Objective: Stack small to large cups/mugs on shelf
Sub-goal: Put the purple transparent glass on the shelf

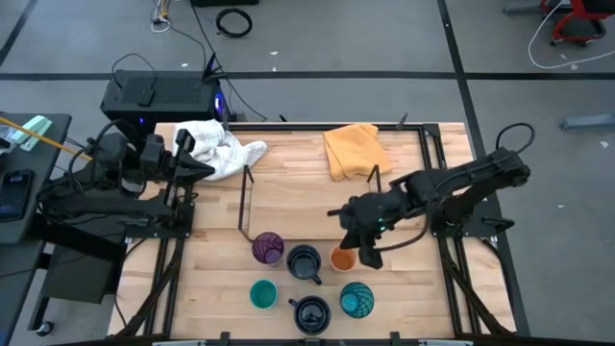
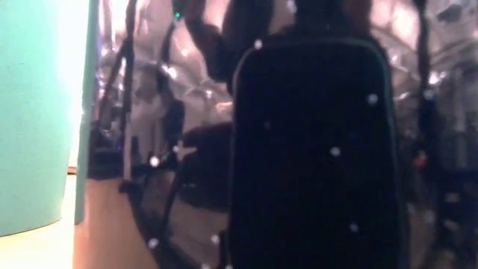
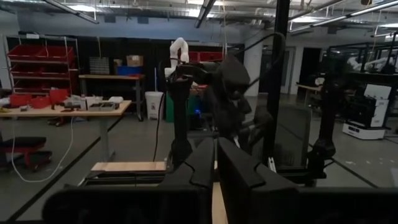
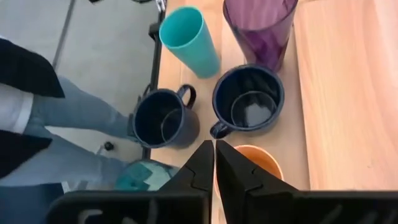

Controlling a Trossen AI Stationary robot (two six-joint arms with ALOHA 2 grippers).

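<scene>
Six cups stand upright on their bases on the wooden table. A purple tumbler [image 1: 268,248], a navy mug [image 1: 305,261] and a small orange cup [image 1: 343,258] form a row by the near side of the black wire shelf [image 1: 244,200]. A small teal cup [image 1: 263,294], a second navy mug [image 1: 310,313] and a patterned teal cup [image 1: 356,300] stand nearer the front edge. My right gripper [image 4: 214,155] is shut, pointing down right over the orange cup [image 4: 256,163]. My left gripper [image 3: 215,163] is shut and held high at the table's left side. My right gripper's shut fingers [image 4: 231,167] are high above the orange cup's rim [image 4: 252,149] on the side toward the navy mug. The fingers hide that part of the rim, but they do not touch it. The cup stands upright on the table.
A white cloth [image 1: 219,149] and a yellow cloth [image 1: 351,149] lie at the table's far side. A person's legs [image 4: 68,127] show beyond the near edge. In the low view the teal cup [image 2: 37,112] and a dark mug [image 2: 314,149] fill the foreground.
</scene>
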